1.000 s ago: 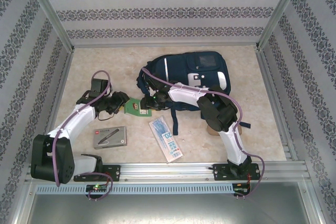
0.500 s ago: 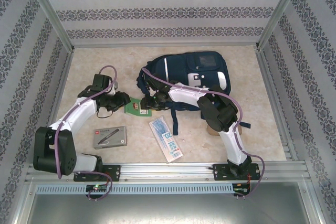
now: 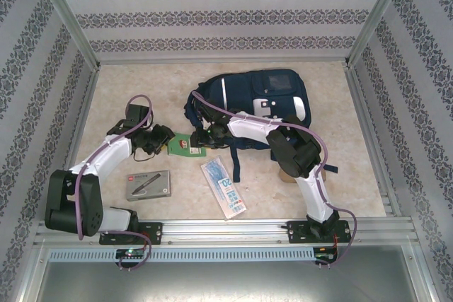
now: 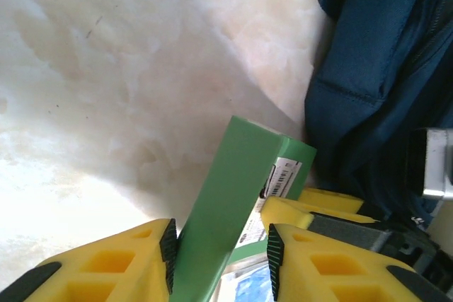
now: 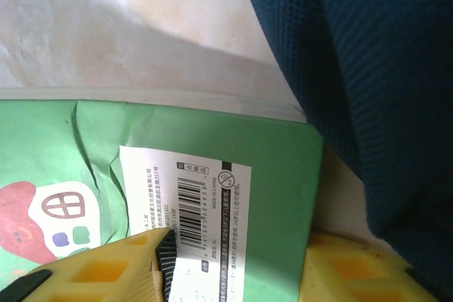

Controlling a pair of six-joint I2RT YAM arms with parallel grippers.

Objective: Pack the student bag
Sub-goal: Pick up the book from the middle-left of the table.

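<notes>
Where it leaned forward and inward from the near edge, the left arm (image 3: 106, 155) had the left gripper (image 4: 221, 242) straddling a green box (image 4: 233, 189) on edge. The right arm (image 3: 297, 153), folded at the elbow, reached leftward. The right gripper (image 5: 233, 245) straddled the box's label corner, jaws apart, and I cannot tell whether it gripped. Beyond, the student bag (image 3: 262, 97) lay flat on the table (image 3: 141, 90), just beside the box.

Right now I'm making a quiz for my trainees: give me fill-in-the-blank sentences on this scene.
The left pincer straddles a ___ box.
In the top view, the grey case lies ___ of the blue-white packet.
The box's white label shows a ___.
Missing: green; left; barcode.
</notes>
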